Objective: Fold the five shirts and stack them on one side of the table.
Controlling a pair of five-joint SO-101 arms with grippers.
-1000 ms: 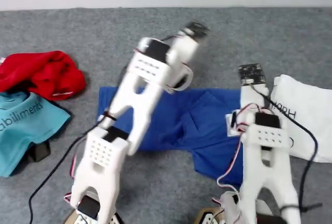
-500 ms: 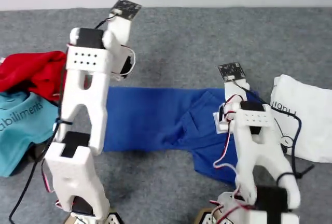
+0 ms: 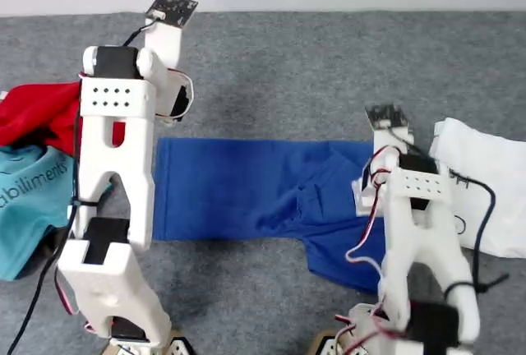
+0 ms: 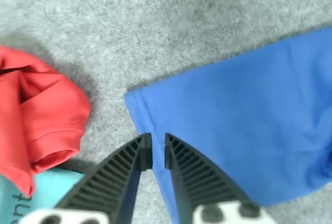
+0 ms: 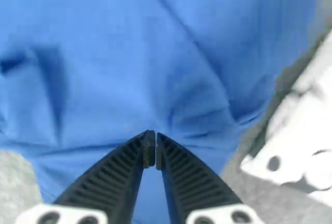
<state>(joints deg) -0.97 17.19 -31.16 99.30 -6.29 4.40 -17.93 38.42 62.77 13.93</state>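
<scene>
At your left the teal shirt (image 3: 33,199) and red shirt (image 3: 41,112) lie bunched, your left gripper (image 4: 158,140) hangs barely parted over the left hem of the blue shirt (image 3: 238,186) lying partly folded in the middle, and your right gripper (image 5: 152,141), pressed together, sits over its rumpled right end beside the white shirt (image 3: 485,182).

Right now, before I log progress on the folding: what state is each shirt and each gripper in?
blue shirt: partly folded, doubled lengthwise, rumpled toward one end.
red shirt: crumpled heap.
teal shirt: unfolded, rumpled.
white shirt: laid fairly flat.
left gripper: narrowly open at the blue shirt's hem.
right gripper: shut, over the blue shirt.
</scene>
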